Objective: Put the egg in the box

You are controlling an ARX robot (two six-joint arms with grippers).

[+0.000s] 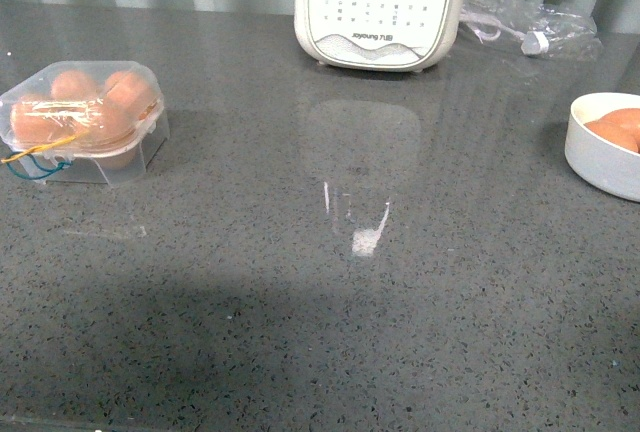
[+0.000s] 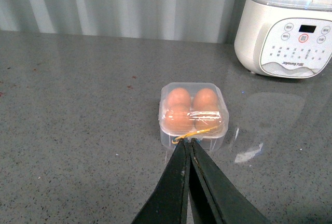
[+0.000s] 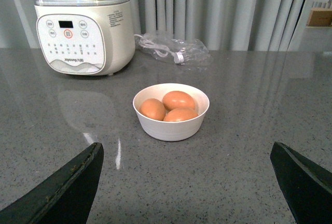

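Box [image 1: 85, 122] sits at the left edge of the front view on the grey worktop [image 1: 320, 292], lid down, all four cells showing brown eggs through the clear plastic; the yellow and blue strip trails off its near left corner. White bowl [image 3: 171, 112] at the right edge of the front view, centre of the right wrist view, holds three brown eggs; the uppermost egg [image 3: 179, 100] looks the easiest to reach. White appliance [image 1: 380, 7] at top centre, a clear plastic bag [image 3: 174, 50] with a cord behind the bowl. Left pincer [image 2: 188, 149] closed, tips pressed together with nothing between them, pointing at the box's near edge right by the yellow strip; whether they touch it I cannot tell. Right pincer [image 3: 187, 182] spread wide, empty, its two fingers at the lower corners of the frame, the bowl well ahead and centred between them. Judgement: the box looks full and shut, so the task reads as near done, or else the lid must be lifted first. If another egg is to go, bring the right pincer down over the top egg, close gently on its long sides to avoid cracking it, and lift straight up so that the bowl's rim is not nudged. The left pincer could steady the light box.
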